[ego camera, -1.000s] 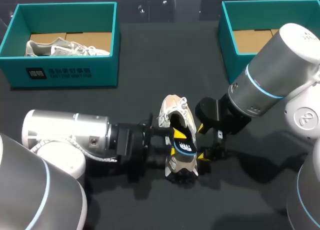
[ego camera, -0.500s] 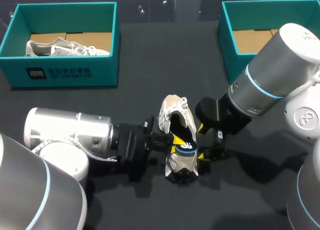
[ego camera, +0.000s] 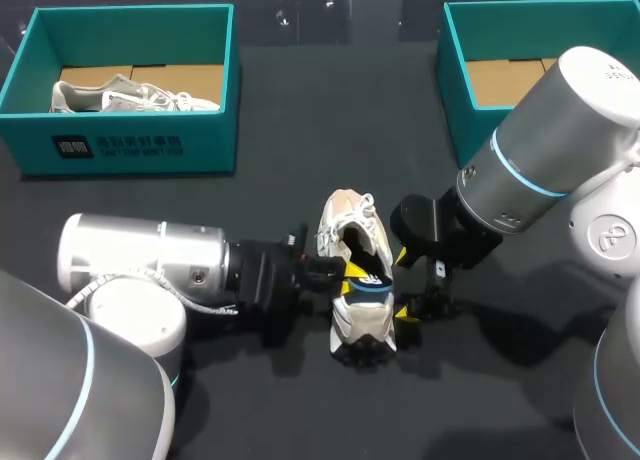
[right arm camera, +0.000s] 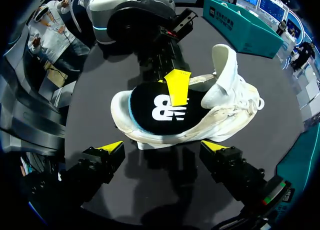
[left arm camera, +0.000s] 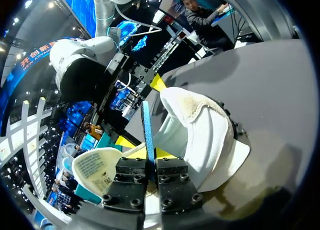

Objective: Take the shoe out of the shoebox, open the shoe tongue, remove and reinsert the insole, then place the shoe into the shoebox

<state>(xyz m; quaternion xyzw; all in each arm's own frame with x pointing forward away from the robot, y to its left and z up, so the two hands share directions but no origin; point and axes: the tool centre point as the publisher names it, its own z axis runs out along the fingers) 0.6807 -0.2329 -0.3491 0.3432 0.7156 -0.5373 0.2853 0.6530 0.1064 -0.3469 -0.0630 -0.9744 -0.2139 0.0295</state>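
Note:
A white sneaker [ego camera: 347, 225] lies on the dark table between my two grippers, heel toward the front edge. Its black insole [ego camera: 371, 279] with a white logo stands partly out of the heel opening. My left gripper [ego camera: 350, 277] reaches in from the left and is shut on the insole's edge; the left wrist view shows the thin blue-edged insole [left arm camera: 147, 132] pinched between the fingers of my left gripper [left arm camera: 152, 154], with the sneaker [left arm camera: 205, 132] just beyond. My right gripper [right arm camera: 163, 147] stands open beside the sneaker [right arm camera: 220, 107], not touching it. The insole [right arm camera: 157, 109] faces it.
A teal shoebox [ego camera: 130, 145] at the back left holds a second pale shoe [ego camera: 130, 95]. Another teal box [ego camera: 456, 90] stands at the back right, behind my right arm. The loose tongue label [left arm camera: 95, 167] hangs near my left gripper.
My left gripper has shut on the insole and pushed a little further right over the shoe. The insole has shifted slightly in the heel. My right arm has stayed still.

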